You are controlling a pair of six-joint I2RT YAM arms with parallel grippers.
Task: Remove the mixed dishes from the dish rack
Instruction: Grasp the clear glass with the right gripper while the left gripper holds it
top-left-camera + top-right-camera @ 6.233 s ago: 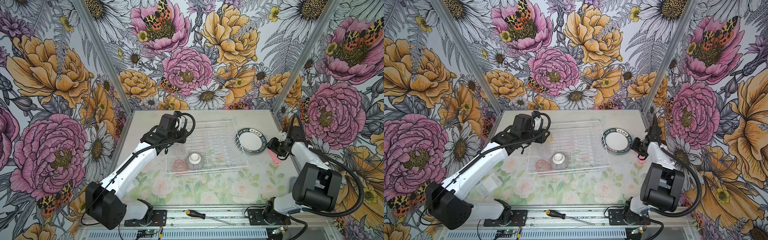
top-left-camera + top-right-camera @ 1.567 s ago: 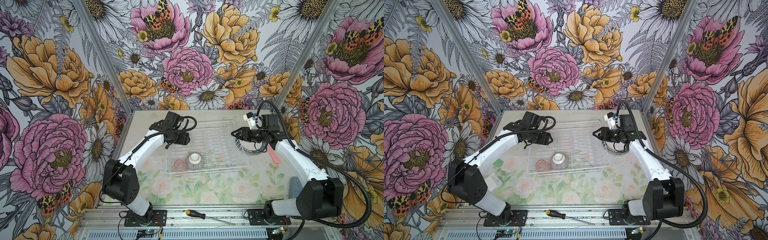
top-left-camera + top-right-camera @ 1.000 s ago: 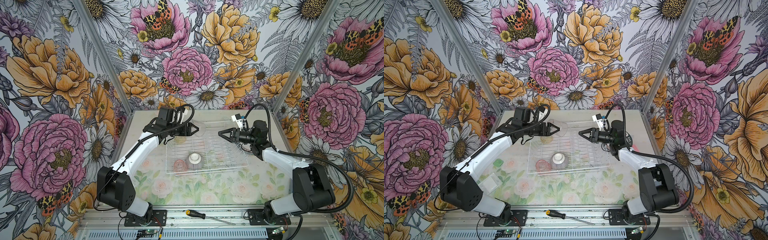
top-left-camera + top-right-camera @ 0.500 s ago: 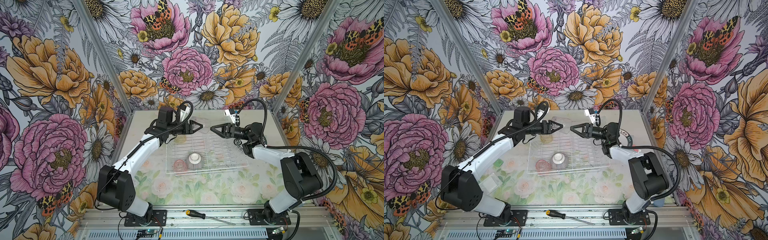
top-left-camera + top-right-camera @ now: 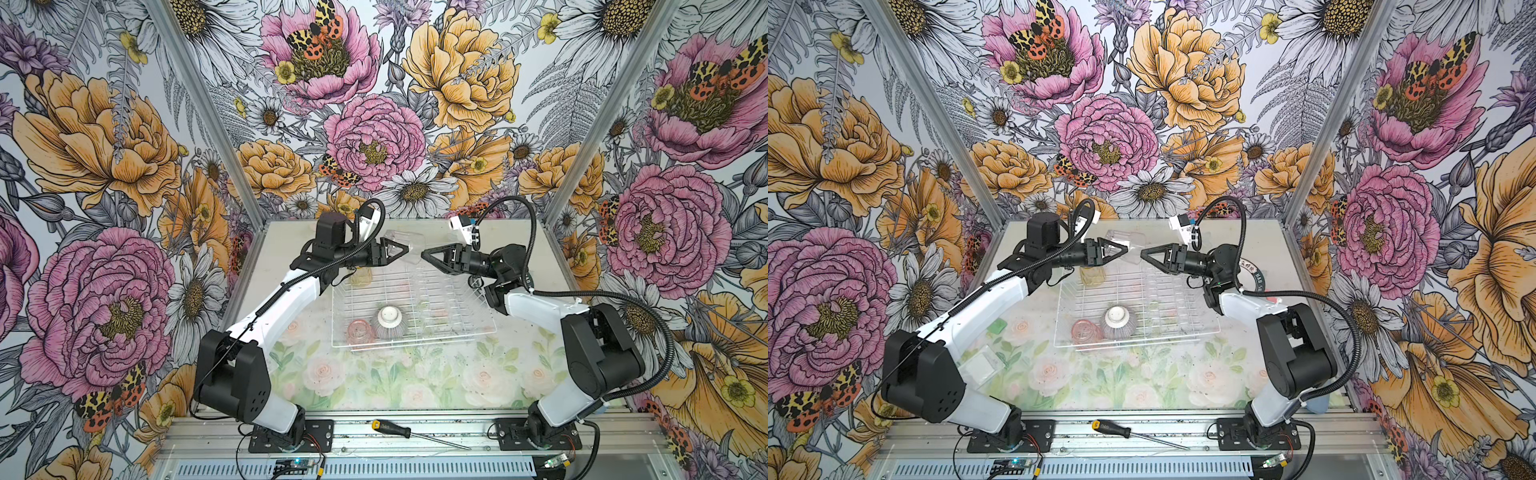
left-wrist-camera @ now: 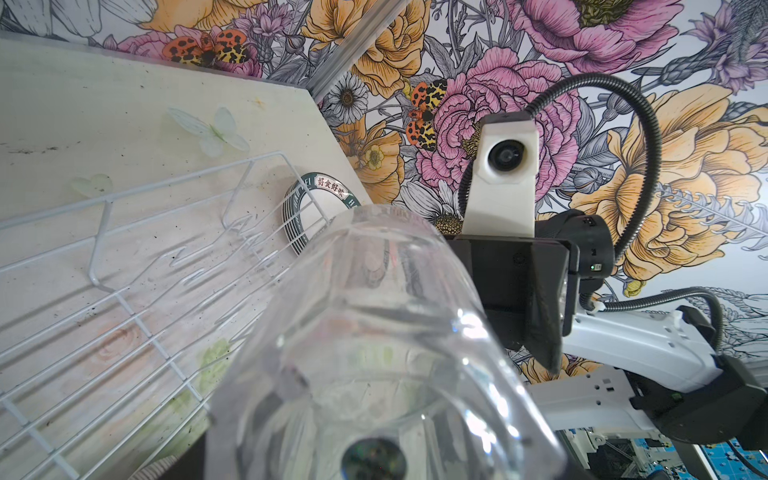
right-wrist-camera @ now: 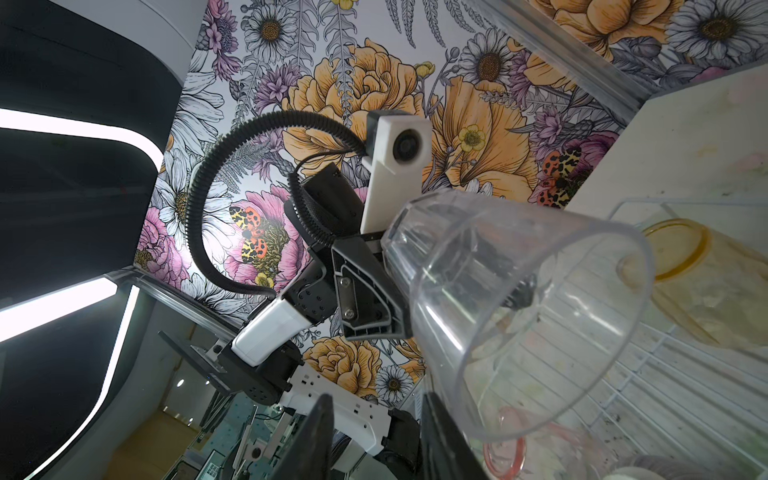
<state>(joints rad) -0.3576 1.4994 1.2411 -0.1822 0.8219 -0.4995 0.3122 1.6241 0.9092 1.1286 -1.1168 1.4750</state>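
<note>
Upper centre of a top view: left gripper point(image 5: 404, 250) was clamped on the clear tumbler point(image 5: 398, 241) above the far edge of the dish rack point(image 5: 440, 303). Its long axis lay level, mouth facing frame-right toward the right gripper point(image 5: 426, 254), jaws apart, just beside the rim.

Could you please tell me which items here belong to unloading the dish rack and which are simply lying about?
Belong to the job: dish rack, clear tumbler, yellow tumbler, pink tumbler, ribbed bowl, stacked plates.

Lying about: screwdriver on the front rail, small green item on the table left of the rack.
</note>
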